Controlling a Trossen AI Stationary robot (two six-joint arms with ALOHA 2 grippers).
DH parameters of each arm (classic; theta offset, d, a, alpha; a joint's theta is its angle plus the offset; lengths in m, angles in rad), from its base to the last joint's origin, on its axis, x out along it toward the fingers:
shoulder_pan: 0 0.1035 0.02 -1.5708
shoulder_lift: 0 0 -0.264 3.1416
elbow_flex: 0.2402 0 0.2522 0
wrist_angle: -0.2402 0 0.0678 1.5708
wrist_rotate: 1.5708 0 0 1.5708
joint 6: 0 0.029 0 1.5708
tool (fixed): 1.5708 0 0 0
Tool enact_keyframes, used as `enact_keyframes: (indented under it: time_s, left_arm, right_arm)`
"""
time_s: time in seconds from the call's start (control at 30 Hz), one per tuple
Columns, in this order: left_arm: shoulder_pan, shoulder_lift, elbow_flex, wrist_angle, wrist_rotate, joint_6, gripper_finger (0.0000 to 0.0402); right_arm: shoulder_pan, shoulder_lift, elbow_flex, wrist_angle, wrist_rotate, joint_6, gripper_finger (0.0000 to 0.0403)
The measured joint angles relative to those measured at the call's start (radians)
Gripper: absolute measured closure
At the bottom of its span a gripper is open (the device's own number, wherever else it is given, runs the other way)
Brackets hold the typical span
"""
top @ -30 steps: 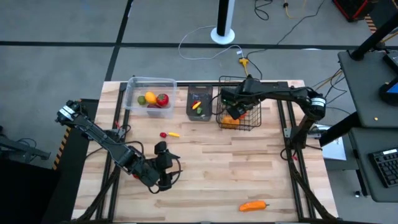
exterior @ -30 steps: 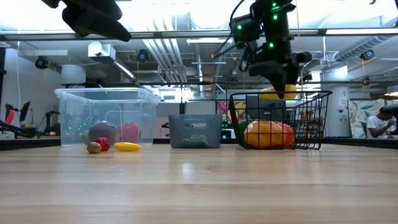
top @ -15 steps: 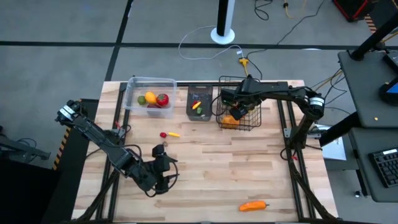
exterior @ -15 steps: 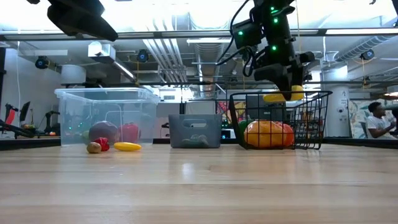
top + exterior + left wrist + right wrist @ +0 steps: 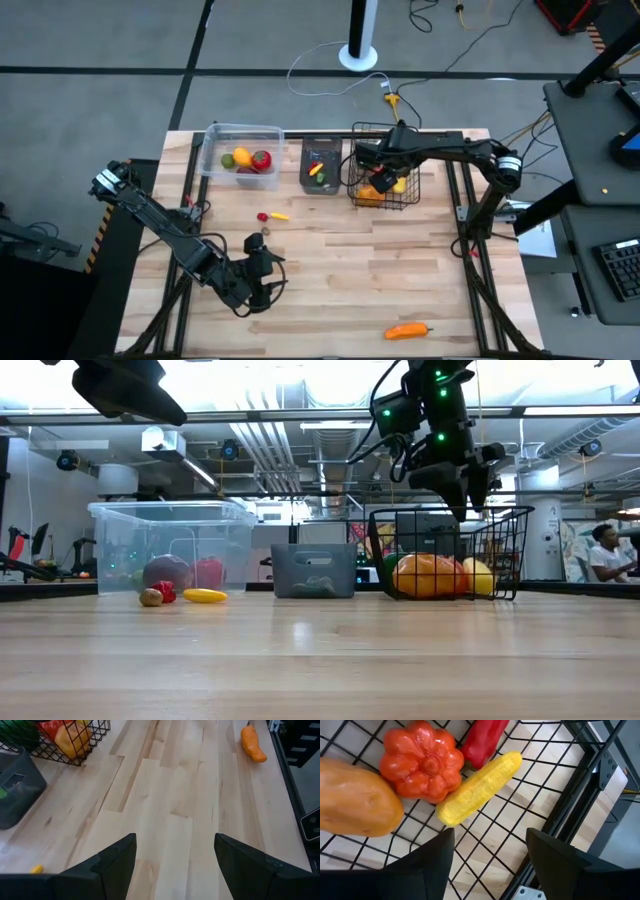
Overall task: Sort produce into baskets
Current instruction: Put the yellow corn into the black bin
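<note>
My right gripper (image 5: 385, 172) hangs open over the black wire-mesh basket (image 5: 358, 130), empty. Below it in the right wrist view (image 5: 490, 835), a yellow corn cob (image 5: 480, 787) lies on the basket's mesh floor beside an orange-red pumpkin (image 5: 422, 762), a red pepper (image 5: 482, 740) and an orange potato-shaped piece (image 5: 355, 800). My left gripper (image 5: 258, 265) is open and empty above the bare boards left of the table's middle (image 5: 175, 840). The clear tub (image 5: 215, 130) holds yellow, green and red pieces. The dark bin (image 5: 320, 165) stands between tub and basket.
A small red piece (image 5: 263, 215) and a yellow one (image 5: 279, 215) lie on the table in front of the tub, with a small brown piece (image 5: 150, 597) beside them. An orange vegetable (image 5: 407, 330) lies near the front right edge. A person (image 5: 605, 555) sits in the room beyond.
My right gripper has let go of the yellow corn cob, which has fallen from under it onto the wire basket's floor. My left gripper has shifted a little toward the table's left edge.
</note>
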Motion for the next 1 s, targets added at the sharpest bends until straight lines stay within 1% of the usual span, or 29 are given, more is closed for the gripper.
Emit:
enact_keyframes:
  time_s: [0.17,0.33,0.5,0.7,0.9,1.0]
  left_arm:
    - [0.000,0.000,0.000,-0.001,0.000,-0.013,0.0151]
    - [0.000,0.000,0.000,0.000,0.000,-0.027,0.0151]
    - [0.000,0.000,0.000,0.000,0.001,-0.035,0.0151]
    - [0.000,0.012,0.000,0.007,0.001,-0.036,0.0151]
    - [0.000,0.027,0.000,-0.003,0.057,-0.038,0.0151]
    - [0.001,0.027,0.000,-0.039,0.063,-0.060,0.0151]
  right_arm:
    - [0.024,-0.023,0.000,0.001,0.000,0.001,0.0165]
    - [0.084,-0.074,0.000,0.012,-0.001,0.018,0.0172]
    - [0.194,-0.123,0.000,0.050,-0.001,0.028,0.0174]
    - [0.353,-0.143,0.000,0.131,-0.001,0.028,0.0174]
    - [0.485,-0.141,0.000,0.230,0.004,0.031,0.0172]
    - [0.537,-0.139,0.000,0.285,0.016,0.030,0.0173]
